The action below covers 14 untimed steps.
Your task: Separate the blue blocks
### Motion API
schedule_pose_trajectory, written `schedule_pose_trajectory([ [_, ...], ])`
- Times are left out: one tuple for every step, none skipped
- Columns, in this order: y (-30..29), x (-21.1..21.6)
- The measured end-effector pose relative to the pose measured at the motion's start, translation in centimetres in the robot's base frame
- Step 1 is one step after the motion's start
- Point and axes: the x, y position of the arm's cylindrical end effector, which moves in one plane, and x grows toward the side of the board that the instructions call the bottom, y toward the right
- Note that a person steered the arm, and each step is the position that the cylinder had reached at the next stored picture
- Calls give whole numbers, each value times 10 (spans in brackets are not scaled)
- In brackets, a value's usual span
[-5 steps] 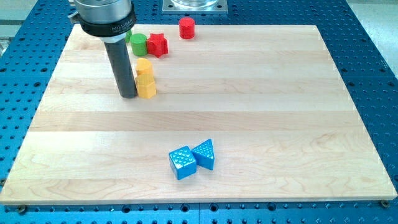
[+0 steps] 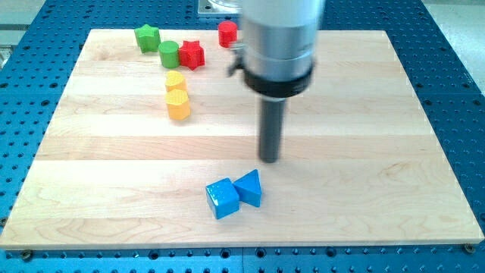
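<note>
A blue cube (image 2: pixel 222 199) and a blue triangular block (image 2: pixel 249 187) sit touching each other near the view's bottom, a little left of centre, on the wooden board (image 2: pixel 364 136). My tip (image 2: pixel 269 158) is moving fast over the board, just above and slightly right of the blue triangular block, a short gap away from it. The rod rises from the tip up to the arm's grey body at the view's top.
At the view's top left lie a green star-like block (image 2: pixel 147 37), a green cylinder (image 2: pixel 168 54), a red star-like block (image 2: pixel 192 54) and a red cylinder (image 2: pixel 227 33). Two yellow blocks (image 2: pixel 177 95) sit touching, one above the other, below them.
My tip has moved from beside the yellow blocks to the right and down, to just above the blue pair. The green star-like block, hidden before, now shows. No block has moved.
</note>
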Motion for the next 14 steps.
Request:
schedule_pose_trajectory([
  [54,51],
  [16,90],
  [-31,64],
  [-67,34],
  [-54,66],
  [-71,72],
  [-116,76],
  [-131,67],
  [-127,26],
  [-125,6],
  [-135,47],
  [-150,31],
  [-169,12],
  [-180,-2],
])
